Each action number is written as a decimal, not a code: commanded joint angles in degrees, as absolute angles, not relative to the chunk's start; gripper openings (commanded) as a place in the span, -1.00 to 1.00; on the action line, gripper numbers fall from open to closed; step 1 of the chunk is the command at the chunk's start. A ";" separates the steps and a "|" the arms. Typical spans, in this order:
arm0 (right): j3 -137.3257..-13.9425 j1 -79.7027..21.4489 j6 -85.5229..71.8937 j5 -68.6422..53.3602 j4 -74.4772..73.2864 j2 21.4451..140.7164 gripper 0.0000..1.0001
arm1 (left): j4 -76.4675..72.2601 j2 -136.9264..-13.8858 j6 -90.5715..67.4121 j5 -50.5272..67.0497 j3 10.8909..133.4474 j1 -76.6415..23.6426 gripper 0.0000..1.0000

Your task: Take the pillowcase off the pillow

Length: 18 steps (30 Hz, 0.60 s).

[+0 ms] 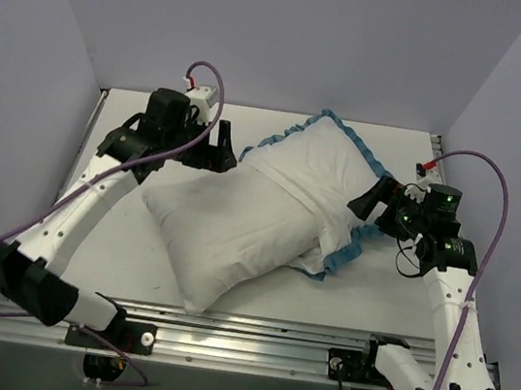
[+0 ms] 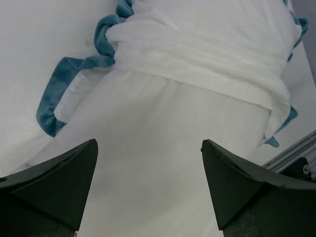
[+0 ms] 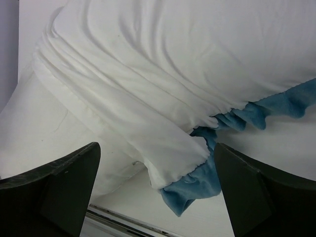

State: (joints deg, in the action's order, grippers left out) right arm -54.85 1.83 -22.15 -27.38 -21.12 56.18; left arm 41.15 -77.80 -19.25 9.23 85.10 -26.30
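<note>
The plain white pillow (image 1: 220, 233) lies across the table's middle, its near half bare. The pillowcase (image 1: 329, 161), white back up with teal ruffled trim, covers the far right half, bunched in folds at its opening. My left gripper (image 1: 223, 153) is open and empty, hovering over the pillow's far-left side; the left wrist view shows the bare pillow (image 2: 148, 163) below it and the bunched pillowcase (image 2: 197, 54) beyond. My right gripper (image 1: 365, 204) is open and empty at the pillowcase's right edge; its view shows the pillowcase opening (image 3: 163, 143), teal trim (image 3: 197, 182) and pillow (image 3: 39, 133).
The white table (image 1: 112, 271) ends at a metal rail (image 1: 268, 338) along the near edge. Purple walls enclose the back and sides. Purple cables loop from both arms.
</note>
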 commanded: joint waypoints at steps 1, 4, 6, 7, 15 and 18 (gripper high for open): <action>-56.86 0.36 -20.39 -29.62 -19.16 56.51 0.87 | 40.43 -88.92 -13.28 17.56 91.73 -21.81 0.88; -57.13 -3.33 -21.00 -29.18 -17.50 57.04 0.88 | 42.10 -98.15 -11.43 25.91 96.75 -20.39 0.88; -57.22 -5.18 -21.44 -27.35 -16.79 57.83 0.88 | 41.41 -103.68 -10.99 32.58 97.99 -20.30 0.88; -57.30 -6.14 -21.71 -26.73 -16.35 58.18 0.88 | 41.14 -105.28 -11.25 34.70 98.43 -20.30 0.88; -65.63 -20.20 -21.01 -17.59 -13.53 66.17 0.87 | 39.81 -112.51 -11.43 42.45 98.70 -20.92 -0.76; -71.69 -24.15 -18.46 -13.37 -14.68 72.40 0.84 | 41.48 -108.56 -8.89 39.74 100.02 -22.14 -0.95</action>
State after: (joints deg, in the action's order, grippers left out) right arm -65.41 -21.26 -21.23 -19.18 -16.56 68.62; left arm 40.80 -113.06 -12.34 37.78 96.88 -20.34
